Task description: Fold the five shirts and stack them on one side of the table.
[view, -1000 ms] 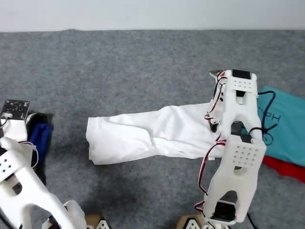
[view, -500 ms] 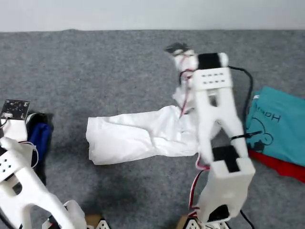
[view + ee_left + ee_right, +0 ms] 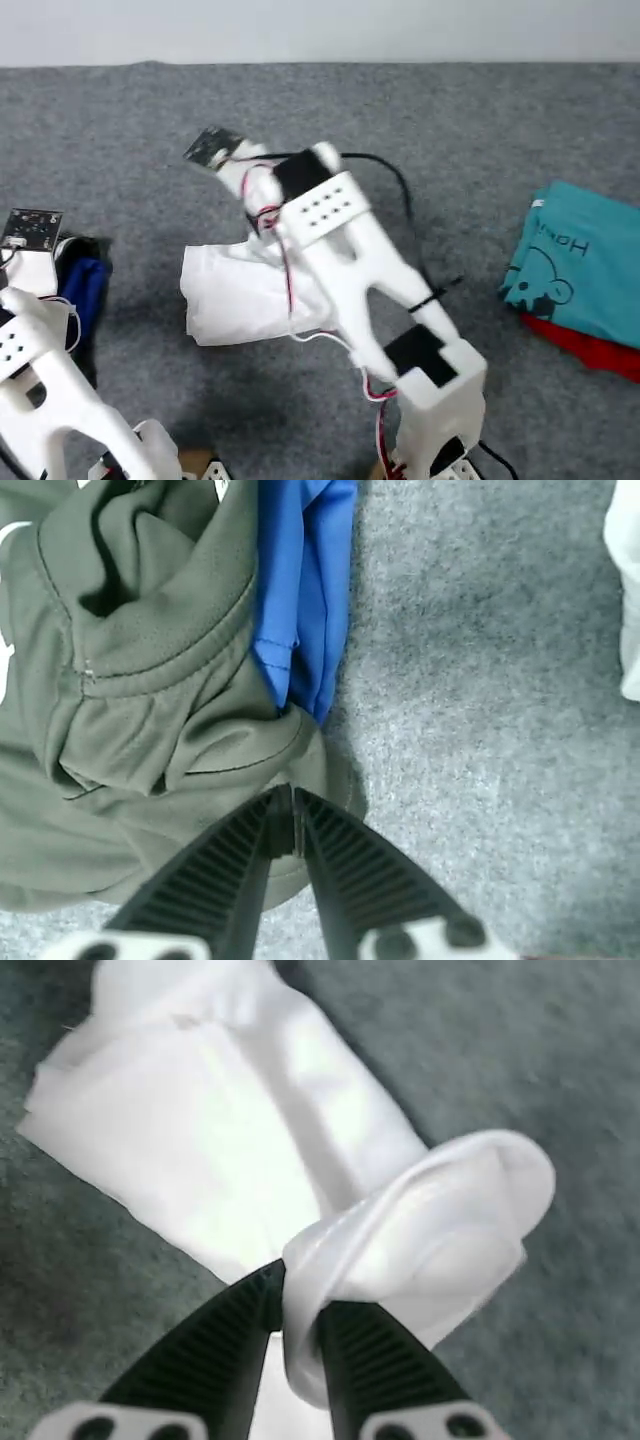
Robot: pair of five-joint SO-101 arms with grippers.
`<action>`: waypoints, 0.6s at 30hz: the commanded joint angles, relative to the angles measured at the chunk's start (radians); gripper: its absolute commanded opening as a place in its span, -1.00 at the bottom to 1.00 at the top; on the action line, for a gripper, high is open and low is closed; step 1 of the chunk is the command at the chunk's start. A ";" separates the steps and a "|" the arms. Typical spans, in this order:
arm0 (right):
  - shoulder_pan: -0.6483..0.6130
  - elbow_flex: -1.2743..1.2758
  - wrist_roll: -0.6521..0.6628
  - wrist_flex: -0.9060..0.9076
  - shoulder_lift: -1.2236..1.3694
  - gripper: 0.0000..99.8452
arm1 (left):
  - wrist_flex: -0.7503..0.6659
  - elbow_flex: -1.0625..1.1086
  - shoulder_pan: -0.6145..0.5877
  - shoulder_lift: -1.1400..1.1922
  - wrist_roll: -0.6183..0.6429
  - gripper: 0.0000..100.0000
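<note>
- at the far left of the grey table, the left arm stands over a green shirt and a blue shirt, which lie bunched together at that edge.
- the left gripper has its fingers pressed together, with the tips right at the green shirt's hem; i cannot tell whether any cloth is caught between them.
- the white shirt lies left of the middle, well apart from the blue one, with one end lifted and curled back over the flat part.
- the right gripper is clamped on that lifted fold, just above the flat cloth.
- the right arm slants from the near edge across the white shirt.
- at the far right, a folded teal shirt rests on a red shirt.
</note>
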 commanded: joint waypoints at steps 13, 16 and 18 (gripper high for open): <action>-0.216 -0.026 0.005 -0.170 0.104 -0.64 | -0.034 -0.025 0.006 -0.023 0.006 -0.98; -0.240 -0.072 0.005 -0.145 0.081 -0.48 | -0.034 -0.025 0.006 -0.021 0.006 -0.98; -0.237 -0.143 0.005 -0.113 0.065 -0.47 | -0.034 -0.025 0.006 -0.021 0.006 -0.98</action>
